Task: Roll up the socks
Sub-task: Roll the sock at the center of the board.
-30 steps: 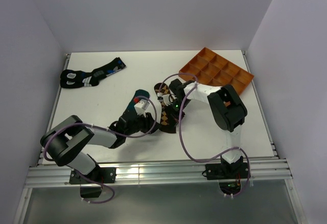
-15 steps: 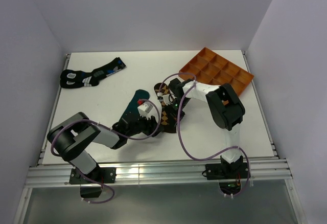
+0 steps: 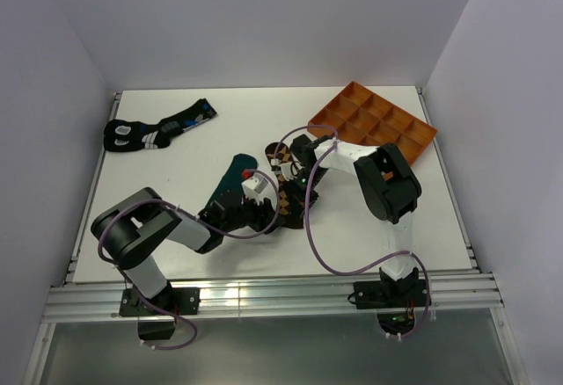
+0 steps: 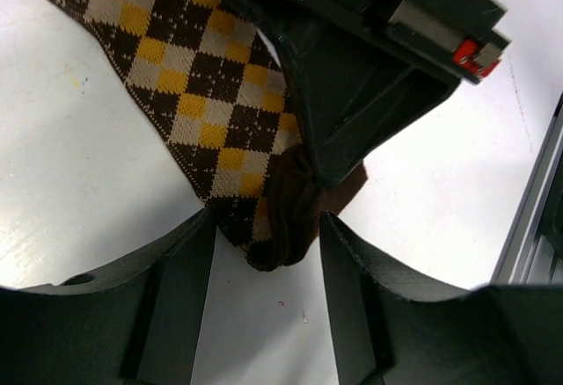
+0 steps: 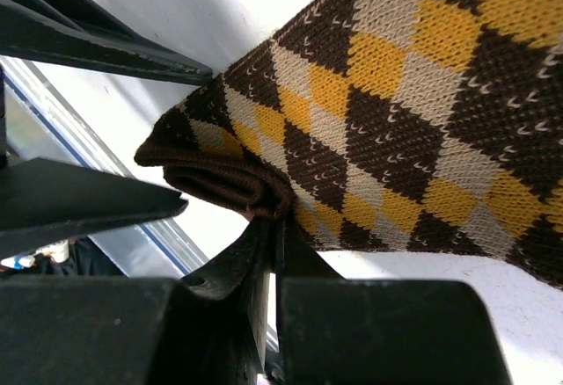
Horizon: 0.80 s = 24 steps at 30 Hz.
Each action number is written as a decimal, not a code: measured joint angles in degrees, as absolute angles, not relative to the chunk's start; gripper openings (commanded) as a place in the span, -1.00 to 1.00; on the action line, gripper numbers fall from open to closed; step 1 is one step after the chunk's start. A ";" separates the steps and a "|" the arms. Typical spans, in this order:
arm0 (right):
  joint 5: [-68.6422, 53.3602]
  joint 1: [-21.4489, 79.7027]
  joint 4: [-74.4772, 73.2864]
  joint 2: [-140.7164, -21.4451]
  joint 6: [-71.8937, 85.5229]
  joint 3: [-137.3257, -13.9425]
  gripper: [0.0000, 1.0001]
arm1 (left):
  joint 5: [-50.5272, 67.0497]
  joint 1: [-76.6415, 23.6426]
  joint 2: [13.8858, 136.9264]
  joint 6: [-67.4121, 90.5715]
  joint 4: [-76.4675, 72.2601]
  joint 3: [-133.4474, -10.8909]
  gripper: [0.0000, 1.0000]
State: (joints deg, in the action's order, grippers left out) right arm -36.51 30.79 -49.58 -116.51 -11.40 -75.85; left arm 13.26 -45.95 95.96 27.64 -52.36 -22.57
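The brown-and-black checkered sock (image 3: 287, 202) lies mid-table, its dark cuff (image 4: 286, 218) folded over at the near end. My right gripper (image 3: 298, 197) is shut on that folded cuff (image 5: 224, 178), pinching it between its fingertips (image 5: 274, 227). My left gripper (image 4: 266, 231) is open, its two fingers straddling the cuff end without closing on it; in the top view it sits just left of the sock (image 3: 271, 215). The dark teal-green sock (image 3: 230, 177) lies flat beside and partly under my left arm. The right gripper's body (image 4: 369, 77) fills the upper left wrist view.
An orange compartment tray (image 3: 374, 126) sits at the back right. A dark sock pair with blue and white marks (image 3: 154, 130) lies at the back left. The left gripper's fingers (image 5: 88, 51) show at the left of the right wrist view. The table's front rail (image 3: 264, 301) is near.
My left gripper has moved right and closer, so its open fingers now flank the checkered sock's cuff. The right gripper has held its grip almost still.
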 measured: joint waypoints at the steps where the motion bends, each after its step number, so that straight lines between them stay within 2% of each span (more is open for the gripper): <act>1: -36.51 30.76 -49.58 -116.51 -11.40 -75.85 -1.00 | 13.26 -45.95 96.31 27.64 -52.51 -22.65 0.08; 5: -36.51 30.74 -49.58 -116.51 -11.38 -75.85 -1.00 | 13.26 -45.95 97.76 27.75 -52.51 -23.11 -0.13; 11: -36.47 30.74 -49.54 -116.51 -11.33 -75.85 -1.00 | 13.32 -46.02 99.26 28.88 -52.53 -24.32 -0.79; 12: -36.42 30.74 -49.54 -116.51 -11.33 -75.85 -1.00 | 13.26 -46.06 99.26 29.41 -52.49 -24.40 -0.99; 13: -36.40 30.74 -49.52 -116.51 -11.33 -75.85 -1.00 | 13.19 -46.09 99.26 29.74 -52.42 -24.47 -0.99; 16: -36.27 30.72 -49.36 -116.49 -11.03 -75.79 -0.79 | 12.73 -46.24 99.22 31.11 -51.64 -24.73 -0.99; 18: -36.03 30.72 -49.23 -116.36 -10.44 -75.72 -0.57 | 12.10 -46.37 98.74 32.14 -50.65 -24.80 -0.99; 19: -35.83 30.74 -49.08 -116.16 -10.15 -75.64 -0.45 | 11.68 -46.50 98.24 32.58 -49.52 -24.93 -0.99; 20: -35.51 30.74 -48.88 -115.90 -9.87 -75.53 -0.07 | 11.20 -46.70 97.62 32.99 -48.12 -25.17 -0.99; 21: -35.44 30.74 -48.84 -115.50 -9.30 -75.42 0.08 | 10.83 -46.85 97.14 33.39 -46.89 -25.41 -0.99; 24: -34.00 31.05 -48.07 -113.23 -8.71 -75.31 0.29 | 9.45 -47.44 95.59 34.41 -42.11 -26.63 -0.99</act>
State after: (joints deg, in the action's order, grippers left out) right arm -34.00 31.05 -48.07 -113.23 -8.71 -75.31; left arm 9.45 -47.44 95.59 34.41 -42.11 -26.63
